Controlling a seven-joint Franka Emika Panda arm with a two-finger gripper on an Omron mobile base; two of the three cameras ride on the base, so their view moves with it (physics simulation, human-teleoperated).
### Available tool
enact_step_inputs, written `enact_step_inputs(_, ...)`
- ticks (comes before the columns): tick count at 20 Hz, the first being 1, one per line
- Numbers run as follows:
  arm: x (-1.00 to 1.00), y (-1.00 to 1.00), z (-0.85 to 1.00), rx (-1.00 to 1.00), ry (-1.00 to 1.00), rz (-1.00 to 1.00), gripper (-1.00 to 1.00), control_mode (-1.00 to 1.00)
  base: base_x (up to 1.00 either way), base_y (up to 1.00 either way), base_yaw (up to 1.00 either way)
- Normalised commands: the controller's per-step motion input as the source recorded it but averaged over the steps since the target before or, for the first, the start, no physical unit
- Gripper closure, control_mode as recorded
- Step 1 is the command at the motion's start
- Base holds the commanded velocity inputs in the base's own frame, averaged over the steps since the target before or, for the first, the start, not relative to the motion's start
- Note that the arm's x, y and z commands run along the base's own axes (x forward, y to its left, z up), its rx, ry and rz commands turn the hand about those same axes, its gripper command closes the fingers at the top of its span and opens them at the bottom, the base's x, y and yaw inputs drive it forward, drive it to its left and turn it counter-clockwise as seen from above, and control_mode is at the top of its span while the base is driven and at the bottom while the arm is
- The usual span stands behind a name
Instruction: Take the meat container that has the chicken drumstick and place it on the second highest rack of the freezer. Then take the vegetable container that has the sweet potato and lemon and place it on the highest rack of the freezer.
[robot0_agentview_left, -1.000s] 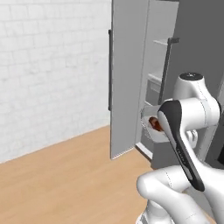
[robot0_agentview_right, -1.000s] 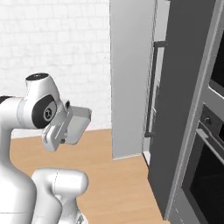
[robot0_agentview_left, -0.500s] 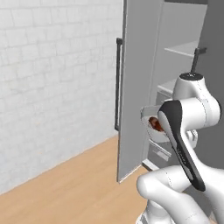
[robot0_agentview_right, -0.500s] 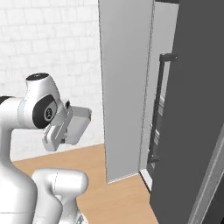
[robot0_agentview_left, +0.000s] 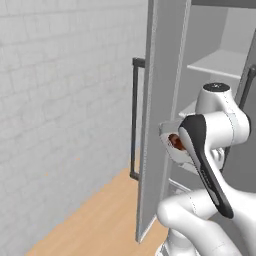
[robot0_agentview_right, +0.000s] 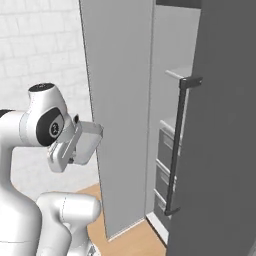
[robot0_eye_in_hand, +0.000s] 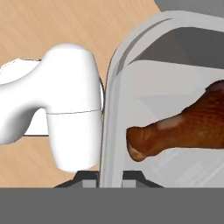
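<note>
Jaws pinched on tray (robot0_eye_in_hand: 131, 57) rim, drumstick (robot0_eye_in_hand: 183, 127) inside. Risks clipping freezer door (robot0_agentview_left: 162, 115) edge, tipping tray and spilling meat.

A glossy white arm (robot0_agentview_left: 215, 125) of rounded, bulbous segments, with dark joint caps and a black strip.

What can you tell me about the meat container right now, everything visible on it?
The meat container is a light-grey tray with rounded corners, a raised rim and a smooth, plastic-looking inside. One reddish-brown chicken drumstick lies in it, much smaller than the tray, bone end toward the rim. The gripper is shut on that rim, one tip on each side of the wall. In the right base view the tray is held off the floor at the arm's end, beside the open freezer door, not yet on any rack.
</note>
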Motion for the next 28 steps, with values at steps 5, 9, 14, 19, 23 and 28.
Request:
enact_step_inputs(5, 0.00, 0.00, 0.00, 0.00, 0.00, 0.00, 1.00, 1.00, 0.74, 0.00, -0.54)
enact_step_inputs(9, 0.00, 0.00, 0.00, 0.00, 0.00, 0.00, 1.00, 1.00, 0.71, 0.00, -0.54)
enact_step_inputs(14, 0.00, 0.00, 0.00, 0.00, 0.00, 0.00, 1.00, 1.00, 0.67, 0.07, -0.51)
enact_step_inputs(19, 0.00, 0.00, 0.00, 0.00, 0.00, 0.00, 1.00, 1.00, 0.59, 0.23, -0.42)
enact_step_inputs(23, 0.00, 0.00, 0.00, 0.00, 0.00, 0.00, 1.00, 1.00, 0.28, 0.26, -0.27)
enact_step_inputs(28, 0.00, 0.00, 0.00, 0.00, 0.00, 0.00, 1.00, 1.00, 0.35, 0.34, -0.26)
